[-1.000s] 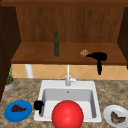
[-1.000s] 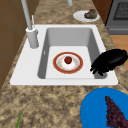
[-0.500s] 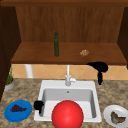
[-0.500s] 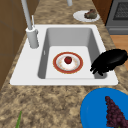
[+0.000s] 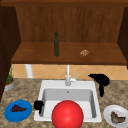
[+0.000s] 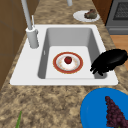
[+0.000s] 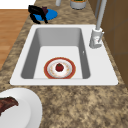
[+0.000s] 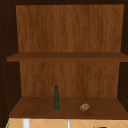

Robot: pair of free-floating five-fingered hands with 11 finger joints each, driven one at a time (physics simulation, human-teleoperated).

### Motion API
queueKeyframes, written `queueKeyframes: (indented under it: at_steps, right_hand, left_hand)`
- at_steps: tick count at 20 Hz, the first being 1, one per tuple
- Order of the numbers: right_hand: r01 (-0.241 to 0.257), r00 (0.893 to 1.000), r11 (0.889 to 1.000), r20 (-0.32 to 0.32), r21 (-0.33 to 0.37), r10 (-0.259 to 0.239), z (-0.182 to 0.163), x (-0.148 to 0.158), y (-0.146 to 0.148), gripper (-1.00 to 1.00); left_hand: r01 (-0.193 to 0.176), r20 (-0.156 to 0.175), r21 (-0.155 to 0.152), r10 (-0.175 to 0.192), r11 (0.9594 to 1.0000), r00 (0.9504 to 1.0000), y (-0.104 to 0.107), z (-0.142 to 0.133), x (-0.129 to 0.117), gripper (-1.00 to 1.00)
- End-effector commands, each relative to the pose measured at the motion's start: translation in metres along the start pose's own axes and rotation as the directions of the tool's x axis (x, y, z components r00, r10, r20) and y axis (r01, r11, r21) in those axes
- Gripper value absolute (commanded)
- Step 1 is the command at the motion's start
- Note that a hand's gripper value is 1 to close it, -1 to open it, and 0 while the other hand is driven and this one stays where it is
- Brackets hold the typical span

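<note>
left hand [image 5: 38, 105]: we see it at the sink's [image 5: 47, 85] front-left edge, beside the blue plate [image 5: 18, 110] (grapes on it), fingers relaxed, holding nothing | right hand [image 5: 101, 80]: hovers past the sink's right rim, fingers drooping loose | sink: red-rimmed plate [image 6: 67, 62] inside

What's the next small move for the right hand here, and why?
Probably lower the right hand leftward into the sink, toward the plate holding the red fruit: it hangs above the counter by the sink's right rim, touching nothing. The left hand sits at the front-left rim.
</note>
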Motion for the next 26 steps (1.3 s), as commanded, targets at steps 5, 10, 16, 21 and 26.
queueKeyframes:
  at_steps: [5,10,16,21,26]
  right_hand:
    - [-0.139,0.990,0.990,0.030,0.034,0.138,-0.013,0.007,0.042,-1.00]
    - [-0.121,0.992,0.993,0.046,-0.010,0.121,-0.043,0.011,0.054,-1.00]
    - [-0.117,0.993,0.990,0.016,-0.082,0.119,-0.086,0.011,0.066,-1.00]
    - [-0.113,0.993,0.992,0.024,-0.052,0.115,-0.134,0.009,0.091,-1.00]
    - [-0.086,0.995,0.995,0.041,-0.051,0.088,-0.174,-0.006,0.103,-1.00]
  left_hand:
    - [0.000,0.000,0.000,0.000,1.0000,1.0000,0.000,0.000,0.000,0.00]
    - [0.000,0.000,0.000,0.000,1.0000,1.0000,0.000,0.000,0.000,0.00]
    - [0.000,0.000,0.000,0.000,1.0000,1.0000,0.000,0.000,0.000,0.00]
    - [0.000,0.000,0.000,0.000,1.0000,1.0000,0.000,0.000,0.000,0.00]
    - [0.000,0.000,0.000,0.000,1.0000,1.0000,0.000,0.000,0.000,0.00]
